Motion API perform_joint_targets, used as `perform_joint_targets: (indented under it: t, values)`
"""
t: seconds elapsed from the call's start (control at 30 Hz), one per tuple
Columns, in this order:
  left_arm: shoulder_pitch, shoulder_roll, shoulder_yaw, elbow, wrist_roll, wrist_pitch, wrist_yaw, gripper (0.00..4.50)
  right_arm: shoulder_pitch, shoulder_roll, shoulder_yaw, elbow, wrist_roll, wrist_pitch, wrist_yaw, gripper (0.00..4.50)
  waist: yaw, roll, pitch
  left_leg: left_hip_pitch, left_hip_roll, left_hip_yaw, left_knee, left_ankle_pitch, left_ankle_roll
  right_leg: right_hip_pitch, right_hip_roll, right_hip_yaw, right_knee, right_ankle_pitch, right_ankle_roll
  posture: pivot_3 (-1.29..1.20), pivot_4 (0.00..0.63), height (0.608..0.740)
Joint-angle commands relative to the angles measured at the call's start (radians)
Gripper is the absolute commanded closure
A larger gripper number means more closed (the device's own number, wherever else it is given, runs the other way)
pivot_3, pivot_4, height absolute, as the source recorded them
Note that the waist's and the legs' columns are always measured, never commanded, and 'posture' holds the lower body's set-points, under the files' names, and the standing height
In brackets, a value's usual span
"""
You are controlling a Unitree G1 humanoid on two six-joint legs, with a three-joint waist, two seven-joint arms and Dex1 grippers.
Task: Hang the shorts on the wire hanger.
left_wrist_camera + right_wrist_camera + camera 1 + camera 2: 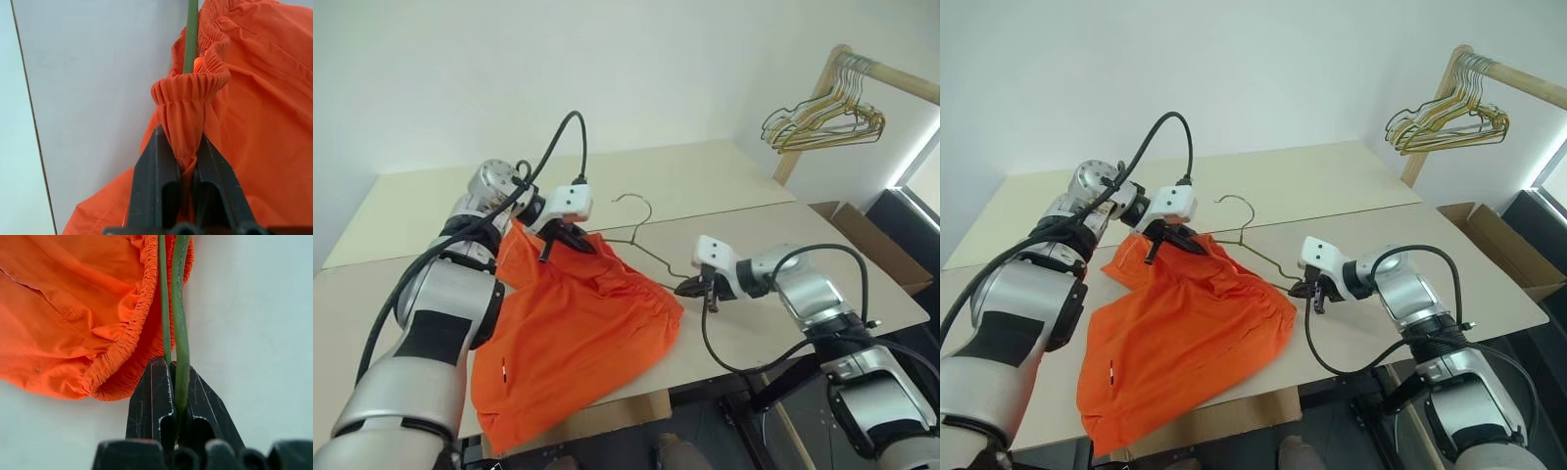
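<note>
L gripper (181, 161) is pinching the gathered waistband of the shorts (578, 343), which are lying on the table (705, 186) w/ 1 end hanging over the near edge. R gripper (178, 396) is clamping the wire hanger (641, 240), its corner tucked inside the waistband.

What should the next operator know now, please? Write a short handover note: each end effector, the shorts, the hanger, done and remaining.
Left end effector: shut on the waistband of the shorts.
Right end effector: shut on the wire hanger at its end.
Shorts lie on the table, with the waistband lifted towards the hanger; the wire enters the waistband opening.
Done: both grasps.
Left: pull the shorts fully onto the hanger.
</note>
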Motion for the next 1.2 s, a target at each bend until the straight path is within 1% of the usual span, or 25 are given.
perform_joint_targets:
  t: [0.03,0.1,0.17,0.2,0.23,0.37,0.4,0.43,0.5,0.57,0.7,0.8,0.87,0.97,1.07,1.17,1.2]
  values:
    - [-0.009,0.014,0.023,-0.011,0.01,-0.032,0.011,4.46,0.001,0.006,-0.04,-0.021,-0.012,-0.147,-0.039,4.5,0.0,0.0,0.0,0.0,0.0,0.0,0.0,0.0,0.0,0.0,0.0,0.0,0.0,0.0,0.0,-0.12,0.0,0.74]
    - [-0.011,0.017,0.033,-0.013,0.005,-0.045,-0.019,4.46,0.0,0.012,-0.05,-0.012,-0.008,-0.159,-0.053,4.5,-0.001,0.0,0.0,0.0,0.0,0.0,0.0,0.0,0.0,0.0,0.0,0.0,0.0,0.0,0.0,-0.12,0.0,0.74]
    - [-0.016,0.023,0.043,-0.015,0.003,-0.064,-0.021,4.5,-0.005,0.003,-0.054,-0.015,-0.007,-0.15,-0.05,3.93,-0.002,0.0,0.0,0.0,0.0,0.0,0.0,0.0,0.0,0.0,0.0,0.0,0.0,0.0,0.0,-0.12,0.0,0.74]
    - [-0.019,0.025,0.047,-0.017,0.006,-0.072,-0.011,4.5,-0.005,-0.003,-0.057,-0.018,-0.009,-0.148,-0.05,3.82,-0.002,0.0,0.0,0.0,0.0,0.0,0.0,0.0,0.0,0.0,0.0,0.0,0.0,0.0,0.0,-0.12,0.0,0.74]
    - [-0.022,0.028,0.051,-0.018,0.008,-0.078,-0.006,4.5,-0.006,-0.007,-0.07,-0.019,0.003,-0.127,-0.048,3.53,-0.002,0.0,0.0,0.0,0.0,0.0,0.0,0.0,0.0,0.0,0.0,0.0,0.0,0.0,0.0,-0.12,0.0,0.74]
    - [-0.031,0.042,0.069,-0.018,0.004,-0.095,-0.018,4.5,0.009,-0.046,-0.13,-0.023,0.041,-0.08,-0.036,2.1,-0.002,0.0,0.0,0.0,0.0,0.0,0.0,0.0,0.0,0.001,-0.001,0.0,0.0,0.0,0.0,-0.13,0.0,0.74]
    - [-0.033,0.046,0.073,-0.019,0.003,-0.099,-0.021,4.5,0.015,-0.054,-0.147,-0.026,0.047,-0.069,-0.045,1.88,-0.002,0.0,0.0,0.0,-0.001,0.0,0.0,0.0,0.0,0.0,-0.001,0.0,0.0,0.0,0.0,-0.13,0.0,0.74]
    - [-0.035,0.049,0.077,-0.019,0.002,-0.103,-0.02,4.5,0.019,-0.061,-0.171,-0.026,0.059,-0.046,-0.062,1.47,-0.002,0.0,0.0,0.0,-0.001,0.0,0.0,0.0,0.0,0.0,-0.001,0.0,0.0,0.0,0.0,-0.13,0.0,0.74]
    - [-0.04,0.057,0.088,-0.02,-0.002,-0.107,-0.024,4.5,0.029,-0.081,-0.235,-0.022,0.103,0.038,-0.075,0.87,-0.001,0.0,0.0,0.0,0.0,0.0,0.0,0.0,0.0,0.0,-0.001,0.0,0.0,0.0,0.0,-0.13,0.0,0.74]
    - [-0.044,0.062,0.096,-0.021,0.0,-0.111,-0.014,4.5,0.062,-0.107,-0.308,-0.041,0.171,0.11,-0.062,0.87,0.001,0.0,0.0,0.0,0.0,0.0,0.0,0.0,0.0,0.001,-0.001,0.0,0.0,0.0,0.0,-0.13,0.0,0.74]
    - [-0.055,0.068,0.111,-0.021,0.001,-0.112,0.014,4.5,0.206,-0.154,-0.452,-0.147,0.323,0.254,-0.034,0.87,0.007,0.0,0.0,0.0,-0.001,-0.001,0.0,0.0,0.0,0.001,-0.001,-0.001,0.0,0.0,0.0,-0.13,0.0,0.74]
    - [-0.065,0.072,0.123,-0.02,-0.005,-0.11,0.014,4.5,0.33,-0.141,-0.51,-0.257,0.43,0.383,-0.052,0.87,0.004,0.0,0.0,0.0,0.0,-0.001,0.0,0.0,0.0,0.001,-0.001,-0.001,0.0,0.0,0.0,-0.13,0.0,0.74]
    - [-0.072,0.072,0.131,-0.019,-0.008,-0.107,0.012,4.5,0.388,-0.106,-0.513,-0.326,0.466,0.431,-0.099,0.87,-0.002,0.0,0.0,0.001,0.0,-0.001,0.0,0.0,0.0,0.001,0.0,0.0,0.001,0.0,0.0,-0.13,0.0,0.74]
    - [-0.08,0.073,0.139,-0.018,-0.007,-0.105,0.007,4.5,0.428,-0.015,-0.475,-0.409,0.503,0.511,-0.19,0.87,-0.012,0.0,0.0,0.002,0.0,-0.001,0.0,0.0,0.0,0.002,0.0,0.001,0.002,0.0,0.002,-0.13,0.0,0.74]
    - [-0.081,0.073,0.14,-0.016,0.0,-0.108,0.012,4.5,0.428,0.087,-0.433,-0.455,0.526,0.568,-0.277,0.87,-0.018,0.0,0.0,0.003,0.0,-0.001,0.0,0.0,0.0,0.002,0.001,0.001,0.003,-0.003,0.006,-0.13,0.0,0.74]
    - [-0.08,0.074,0.141,-0.016,0.002,-0.109,0.016,4.5,0.412,0.15,-0.418,-0.457,0.543,0.603,-0.334,0.87,-0.016,0.0,0.0,0.002,0.0,-0.002,0.0,0.0,0.0,0.001,0.0,0.001,0.004,-0.002,0.006,-0.12,0.0,0.74]
    - [-0.079,0.074,0.141,-0.016,0.003,-0.109,0.017,4.5,0.406,0.162,-0.413,-0.452,0.548,0.612,-0.344,0.87,-0.014,0.0,0.0,0.001,0.0,-0.002,0.001,0.0,0.0,0.001,0.0,0.001,0.003,0.0,0.002,-0.12,0.0,0.74]
